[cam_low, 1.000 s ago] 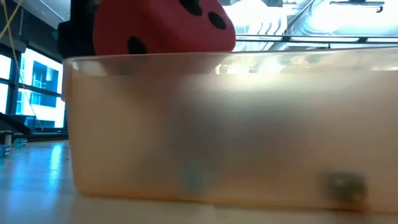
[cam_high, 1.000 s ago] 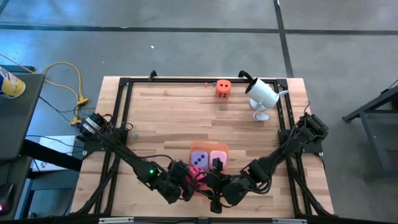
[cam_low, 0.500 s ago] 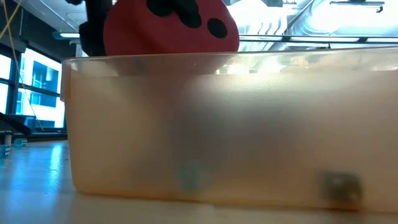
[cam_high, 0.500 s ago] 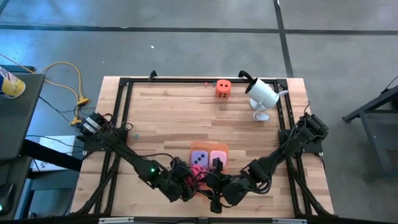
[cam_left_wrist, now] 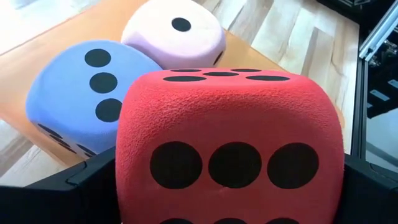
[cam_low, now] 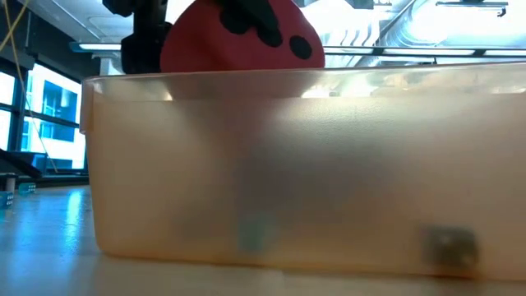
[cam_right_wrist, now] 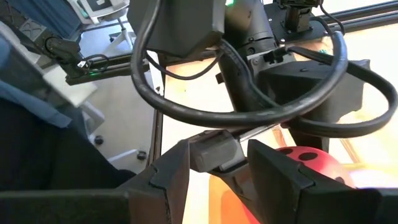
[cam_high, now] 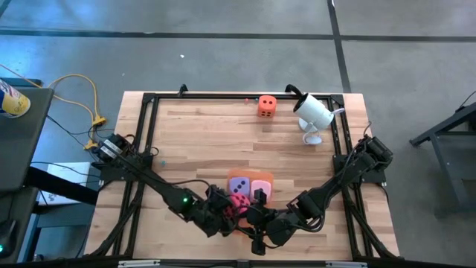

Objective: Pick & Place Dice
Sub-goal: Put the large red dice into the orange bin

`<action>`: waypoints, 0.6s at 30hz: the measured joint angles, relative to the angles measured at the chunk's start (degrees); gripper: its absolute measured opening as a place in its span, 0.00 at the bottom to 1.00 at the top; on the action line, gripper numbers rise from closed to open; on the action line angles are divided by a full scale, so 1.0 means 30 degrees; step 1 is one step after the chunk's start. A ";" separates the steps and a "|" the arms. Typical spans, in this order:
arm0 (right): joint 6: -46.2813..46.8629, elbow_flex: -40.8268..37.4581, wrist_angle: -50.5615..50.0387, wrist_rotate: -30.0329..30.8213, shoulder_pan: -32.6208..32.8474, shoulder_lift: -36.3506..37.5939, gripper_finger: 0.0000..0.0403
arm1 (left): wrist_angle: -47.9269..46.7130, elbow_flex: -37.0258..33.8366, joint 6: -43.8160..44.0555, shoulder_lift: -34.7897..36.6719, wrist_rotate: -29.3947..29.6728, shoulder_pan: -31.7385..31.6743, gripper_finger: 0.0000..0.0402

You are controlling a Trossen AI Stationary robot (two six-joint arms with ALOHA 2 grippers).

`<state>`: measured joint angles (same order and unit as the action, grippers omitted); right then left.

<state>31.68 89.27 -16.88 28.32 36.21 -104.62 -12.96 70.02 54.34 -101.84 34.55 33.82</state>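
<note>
The table (cam_high: 208,134) is made of light wooden boards with a black frame around it. It stands on a grey floor. A yellow cable (cam_high: 82,93) lies on the floor at about ten o'clock from the table. A white mug (cam_high: 312,113) stands on the table at about one o'clock.

The dice are soft cubes with dark dots. The orange die (cam_high: 267,106) sits alone at twelve o'clock, just left of the mug. The purple die (cam_high: 238,189) and the pink die (cam_high: 260,188) sit side by side, touching, in the orange bin (cam_high: 251,177) at six o'clock. The red die (cam_left_wrist: 233,149) is just beside them, above the bin's near edge, with three dots in a row facing the left wrist view.

The left gripper (cam_high: 230,208) is at six o'clock, and its jaws stand wide and grasp the red die between them. The right gripper (cam_high: 256,223) waits just beside it at six o'clock, its jaws partly apart and holding nothing.
</note>
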 joint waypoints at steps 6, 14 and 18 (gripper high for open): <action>-0.0001 0.0000 0.0003 0.0000 0.0000 0.0000 0.37 | 0.0095 0.0000 0.0031 0.0000 -0.0002 -0.0386 0.98; 0.0305 0.0000 0.0517 0.0058 -0.0026 0.0004 0.37 | 0.1917 0.0000 -0.0216 0.0000 -0.0078 -0.1187 0.98; 0.1005 0.0000 0.0613 0.0058 -0.0044 0.0015 0.37 | 0.2141 0.0000 -0.0913 0.0000 -0.0090 -0.1347 0.98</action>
<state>34.70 89.27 -15.04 28.49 36.07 -104.57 -6.54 70.02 51.60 -101.84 34.28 29.78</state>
